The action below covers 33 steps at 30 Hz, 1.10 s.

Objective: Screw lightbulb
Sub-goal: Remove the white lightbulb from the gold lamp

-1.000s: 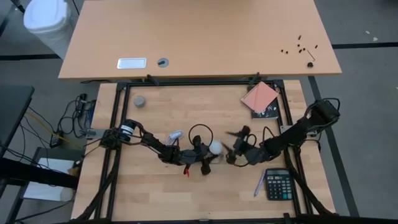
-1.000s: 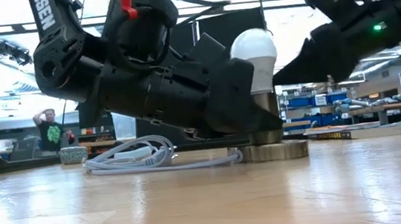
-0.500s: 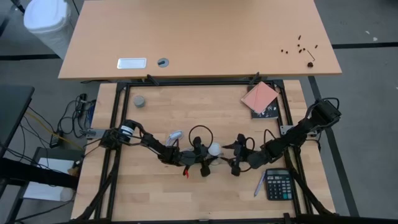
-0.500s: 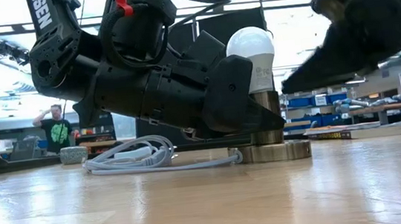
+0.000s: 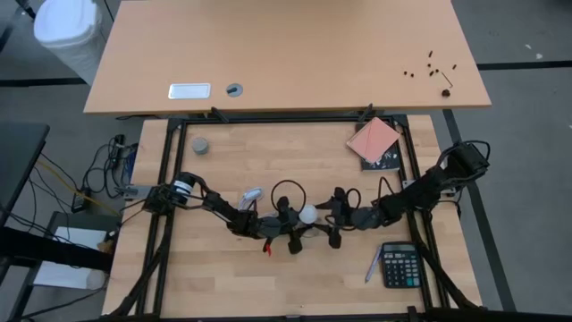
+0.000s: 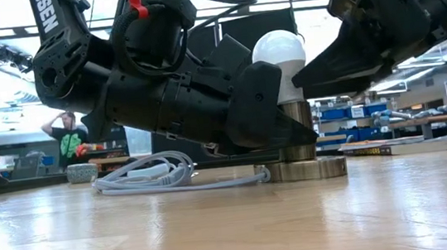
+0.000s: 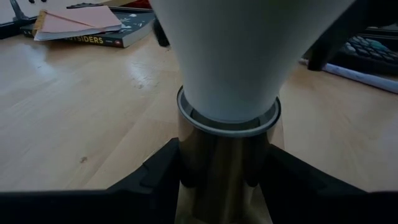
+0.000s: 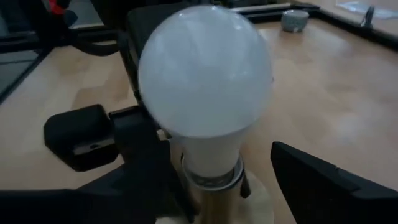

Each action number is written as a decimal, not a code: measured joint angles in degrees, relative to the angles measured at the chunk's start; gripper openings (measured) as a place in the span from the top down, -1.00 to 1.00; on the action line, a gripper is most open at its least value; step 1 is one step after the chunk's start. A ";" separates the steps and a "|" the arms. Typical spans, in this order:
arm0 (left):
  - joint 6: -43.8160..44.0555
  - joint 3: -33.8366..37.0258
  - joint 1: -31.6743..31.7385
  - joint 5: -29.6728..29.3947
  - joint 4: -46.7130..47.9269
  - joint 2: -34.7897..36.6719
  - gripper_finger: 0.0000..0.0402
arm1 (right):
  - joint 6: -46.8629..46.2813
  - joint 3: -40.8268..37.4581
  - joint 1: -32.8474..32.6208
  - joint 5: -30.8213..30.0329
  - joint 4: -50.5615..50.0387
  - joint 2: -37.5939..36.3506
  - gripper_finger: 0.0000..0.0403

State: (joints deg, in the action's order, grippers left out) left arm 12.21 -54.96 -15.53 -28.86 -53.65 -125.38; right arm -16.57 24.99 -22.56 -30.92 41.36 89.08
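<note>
The white lightbulb stands upright in a brass socket, whose round base disc rests flat on the wooden table. My left gripper reaches in from the table's left and is shut on the socket just below the bulb. My right gripper is open at bulb height on the bulb's right. Its fingers stand on either side of the bulb, clear of it. My left gripper pinches the socket's brass stem between its two fingers, right under the bulb's neck. The fingers come nearly level from the table's left, slanting a little down. The socket stands upright with its base disc on the table.
A white cable lies coiled to the left of the socket. A calculator and a pen lie at the near right. A book under pink paper lies at the far right, a grey puck at the far left.
My right gripper has rolled about its wrist next to the bulb and has come a little closer to it from the table's right. The bulb, the socket and my left gripper have kept still.
</note>
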 joint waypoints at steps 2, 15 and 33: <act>0.02 0.00 0.02 -0.01 -0.02 0.00 0.08 | 1.74 0.00 0.77 -0.02 0.20 0.00 -0.46; 0.26 0.04 0.22 -1.09 0.17 -0.02 0.08 | 6.26 0.35 2.18 -5.98 -7.74 -0.26 -0.46; -0.05 -0.07 -0.07 -0.29 0.66 0.02 0.08 | -6.74 -0.11 -6.24 -15.70 -14.49 -0.24 -0.38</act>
State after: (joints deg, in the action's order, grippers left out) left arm 12.16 -55.02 -15.59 -29.15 -52.99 -125.36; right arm -23.31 24.88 -28.80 -46.62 26.88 88.84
